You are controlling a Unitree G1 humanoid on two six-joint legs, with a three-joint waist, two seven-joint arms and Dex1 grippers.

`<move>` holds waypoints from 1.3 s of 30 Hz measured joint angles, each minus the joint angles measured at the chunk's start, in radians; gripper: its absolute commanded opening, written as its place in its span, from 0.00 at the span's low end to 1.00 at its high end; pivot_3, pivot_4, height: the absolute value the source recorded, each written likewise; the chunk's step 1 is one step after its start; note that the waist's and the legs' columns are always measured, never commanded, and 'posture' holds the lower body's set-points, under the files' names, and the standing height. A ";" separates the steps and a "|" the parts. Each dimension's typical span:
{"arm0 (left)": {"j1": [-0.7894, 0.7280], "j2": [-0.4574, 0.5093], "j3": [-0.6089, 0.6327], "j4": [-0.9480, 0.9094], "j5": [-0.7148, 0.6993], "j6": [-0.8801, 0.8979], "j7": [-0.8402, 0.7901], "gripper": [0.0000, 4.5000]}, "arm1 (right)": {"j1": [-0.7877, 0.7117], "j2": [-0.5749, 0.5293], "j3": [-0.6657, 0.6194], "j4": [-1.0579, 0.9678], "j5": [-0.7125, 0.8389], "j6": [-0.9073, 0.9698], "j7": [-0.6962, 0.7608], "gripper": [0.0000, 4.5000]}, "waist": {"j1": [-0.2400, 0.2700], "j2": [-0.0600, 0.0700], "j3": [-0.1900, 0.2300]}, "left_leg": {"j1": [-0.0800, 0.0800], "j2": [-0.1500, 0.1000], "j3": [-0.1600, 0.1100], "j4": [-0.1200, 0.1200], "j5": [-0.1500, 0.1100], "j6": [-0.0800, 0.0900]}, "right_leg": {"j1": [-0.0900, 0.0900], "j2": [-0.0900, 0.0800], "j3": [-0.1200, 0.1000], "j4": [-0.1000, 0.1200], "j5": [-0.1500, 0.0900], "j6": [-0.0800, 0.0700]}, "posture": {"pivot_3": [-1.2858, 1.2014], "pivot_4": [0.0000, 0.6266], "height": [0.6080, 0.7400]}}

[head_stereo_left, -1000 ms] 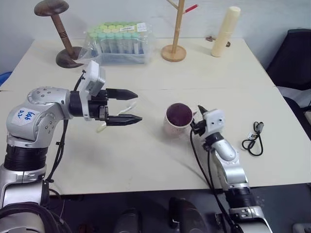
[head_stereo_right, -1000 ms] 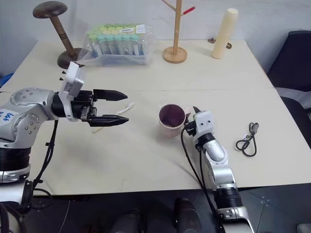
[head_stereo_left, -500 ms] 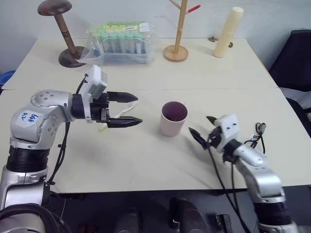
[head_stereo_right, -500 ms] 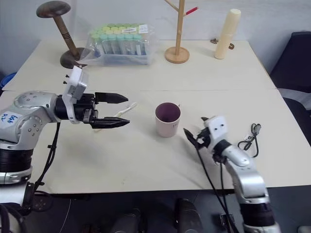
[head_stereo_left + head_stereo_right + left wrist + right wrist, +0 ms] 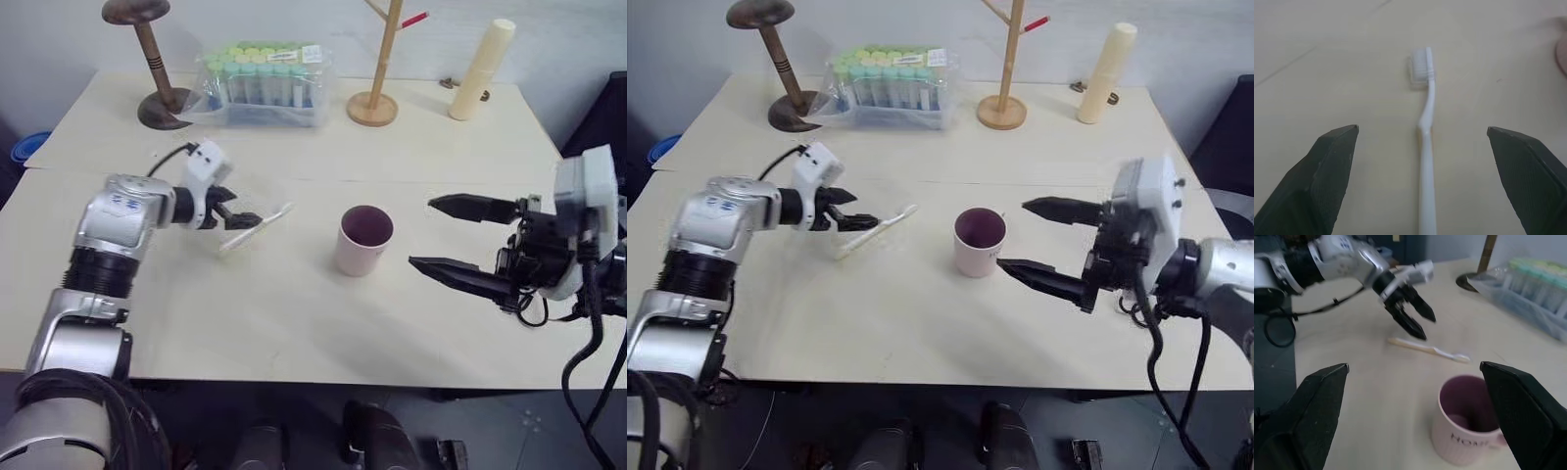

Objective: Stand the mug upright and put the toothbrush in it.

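The pale pink mug (image 5: 364,240) stands upright in the middle of the table, its dark inside showing and its "HOME" lettering (image 5: 1464,438) facing my right wrist. To its left the cream toothbrush (image 5: 257,227) lies flat, bristle head (image 5: 1420,71) toward the mug. My left gripper (image 5: 240,220) is open, tilted down just over the toothbrush handle (image 5: 1426,161), with one finger on each side. My right gripper (image 5: 423,233) hangs open and empty to the right of the mug, raised off the table and pointing at it.
Along the far edge stand a dark wooden stand (image 5: 157,59), a bagged rack of capped tubes (image 5: 265,83), a wooden branch stand (image 5: 377,98) and a tall cream cylinder (image 5: 480,69). Bare table lies in front of the mug.
My right gripper let go of the mug, opened wide, then lifted and drew back to the right. My left gripper moved forward and down over the toothbrush. The camera view shifted.
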 measured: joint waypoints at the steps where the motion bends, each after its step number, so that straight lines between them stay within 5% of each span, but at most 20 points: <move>1: -0.008 -0.017 -0.013 0.027 0.018 -0.005 0.007 1.00 | -0.028 -0.001 0.011 0.008 0.012 0.005 -0.016 0.99 | -0.001 0.000 0.000 | 0.000 0.000 0.000 0.000 0.000 0.000 | 0.000 0.000 0.000 0.000 0.000 0.000 | 0.52 0.24 1.00; 4: -0.028 -0.062 -0.042 0.122 0.071 -0.041 0.025 1.00 | -0.062 -0.005 0.064 0.017 0.007 0.009 -0.052 0.99 | -0.002 0.000 0.000 | 0.000 0.000 0.000 0.000 0.000 0.000 | 0.000 0.000 -0.001 0.000 0.000 0.000 | 0.52 0.24 1.00; 7: -0.044 -0.090 -0.049 0.172 0.103 -0.085 0.035 0.86 | -0.056 -0.012 0.110 0.017 -0.032 0.010 -0.065 1.00 | -0.001 0.000 0.000 | -0.001 0.000 0.000 0.000 0.000 0.000 | -0.001 0.000 -0.001 0.000 0.000 0.000 | 0.52 0.24 1.00; 19: -0.043 -0.104 -0.010 0.194 0.121 -0.090 0.033 0.03 | 0.065 -0.046 0.096 0.017 -0.103 0.008 -0.063 1.00 | -0.001 -0.001 0.000 | -0.001 0.000 0.000 0.001 0.000 0.000 | -0.001 -0.001 -0.002 0.000 0.000 0.001 | 0.52 0.24 1.00; 25: -0.042 -0.131 0.135 0.159 0.053 -0.075 0.076 0.03 | 0.105 -0.046 0.030 0.014 -0.089 0.010 -0.089 1.00 | 0.000 -0.001 0.000 | -0.004 0.001 -0.003 0.003 0.000 0.000 | -0.001 -0.001 -0.003 0.000 0.001 0.001 | 0.52 0.24 1.00; 31: -0.106 -0.363 0.461 -0.084 -0.261 -0.087 0.176 0.03 | 0.135 -0.037 -0.003 0.009 -0.036 0.022 -0.169 1.00 | 0.016 -0.002 0.001 | -0.010 0.000 -0.008 0.010 0.000 0.000 | -0.001 -0.004 -0.008 0.000 0.002 0.003 | 0.52 0.24 1.00; 39: -0.127 -0.643 0.432 -0.212 -0.426 -0.135 0.228 0.03 | 0.174 -0.030 -0.021 0.009 -0.011 0.024 -0.241 1.00 | 0.022 -0.002 0.000 | -0.008 -0.001 -0.006 0.010 0.000 0.000 | 0.000 -0.003 -0.006 0.000 0.003 0.004 | 0.52 0.24 1.00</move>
